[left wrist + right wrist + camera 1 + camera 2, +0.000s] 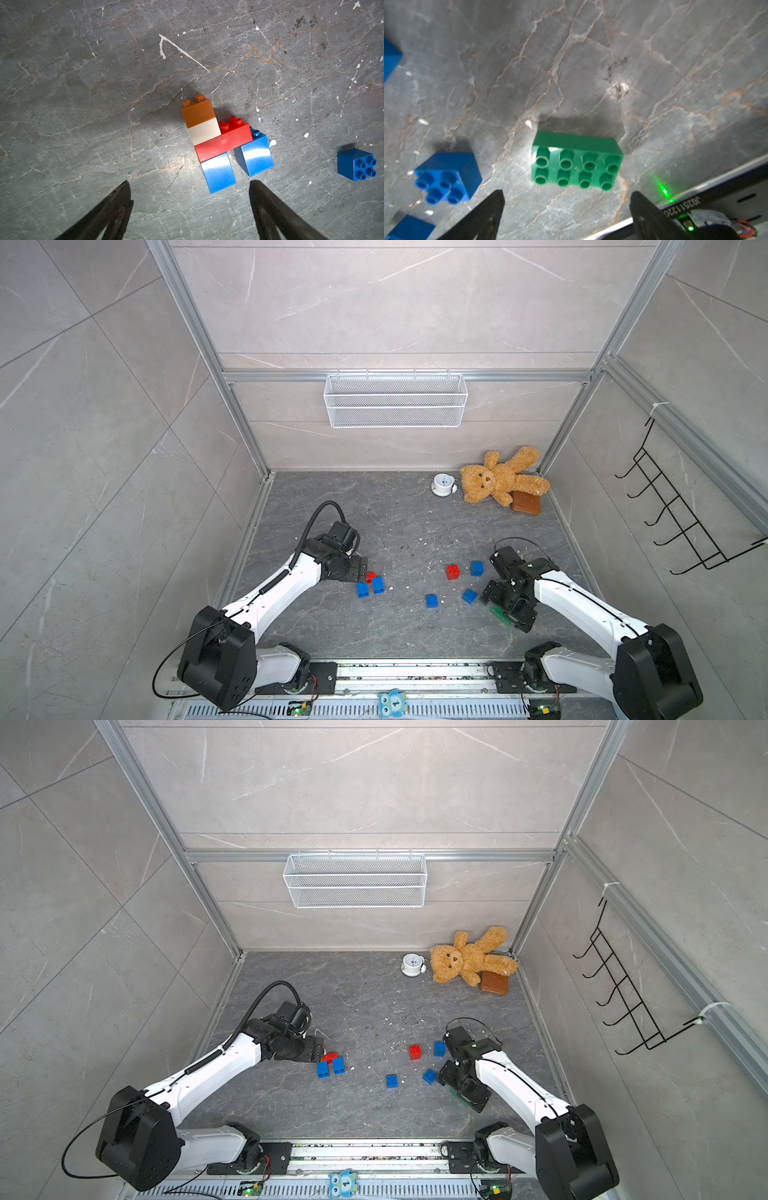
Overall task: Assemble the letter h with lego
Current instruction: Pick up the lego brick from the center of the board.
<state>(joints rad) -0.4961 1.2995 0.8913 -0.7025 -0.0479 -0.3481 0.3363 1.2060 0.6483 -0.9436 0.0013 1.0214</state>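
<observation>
A joined lego piece (222, 143) lies flat on the floor: brown (197, 111) on white, a long red bar, two blue legs. My left gripper (189, 187) hovers open just short of the blue legs; in a top view it (359, 566) partly covers the piece (370, 584). A green two-by-four brick (576, 164) lies studs up just ahead of my open right gripper (566, 195), which holds nothing. Loose on the floor between the arms are a red brick (453, 571) and three blue bricks (476, 568) (469, 595) (432, 600).
A teddy bear (498, 479), a white alarm clock (444, 484) and a smooth brown block (527, 502) sit in the far right corner. A wire basket (395, 400) hangs on the back wall. A black hook rack (673, 510) hangs on the right wall.
</observation>
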